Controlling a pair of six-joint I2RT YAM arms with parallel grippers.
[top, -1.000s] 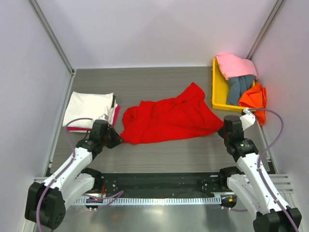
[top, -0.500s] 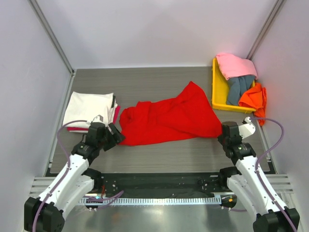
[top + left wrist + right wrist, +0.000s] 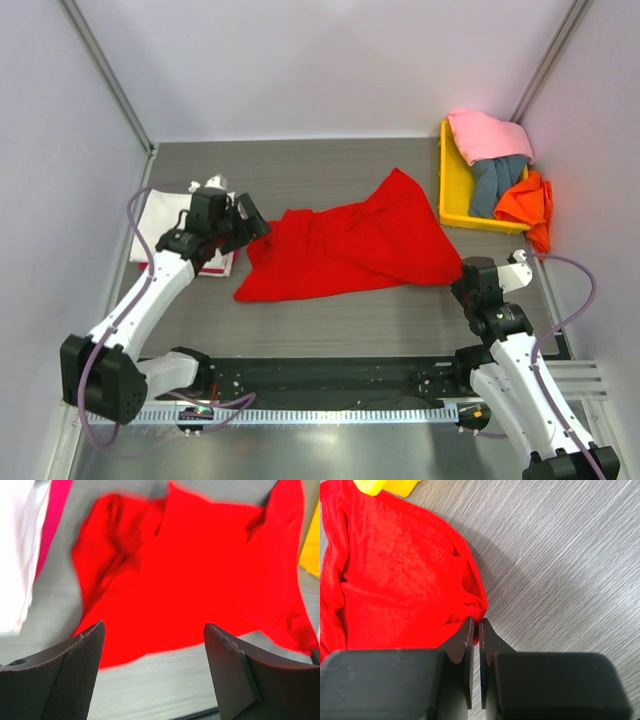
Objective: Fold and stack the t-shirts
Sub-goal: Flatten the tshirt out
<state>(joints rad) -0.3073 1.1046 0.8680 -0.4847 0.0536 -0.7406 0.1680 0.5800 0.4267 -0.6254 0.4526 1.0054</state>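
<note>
A bright red t-shirt lies spread and creased across the middle of the table. My left gripper hovers open at its left end, holding nothing; in the left wrist view the red t-shirt fills the space beyond my left gripper. My right gripper is shut on the shirt's near right corner, and the right wrist view shows red cloth pinched at my right gripper. A folded cream-white t-shirt lies on a pink one at the left.
A yellow tray stands at the back right, holding a pink shirt and a grey-blue one; an orange shirt hangs over its right rim. Walls close in the table on the left, back and right.
My left gripper opened, let go of the red shirt's left end and moved up and away, next to the folded stack. My right gripper drew the right corner slightly nearer.
</note>
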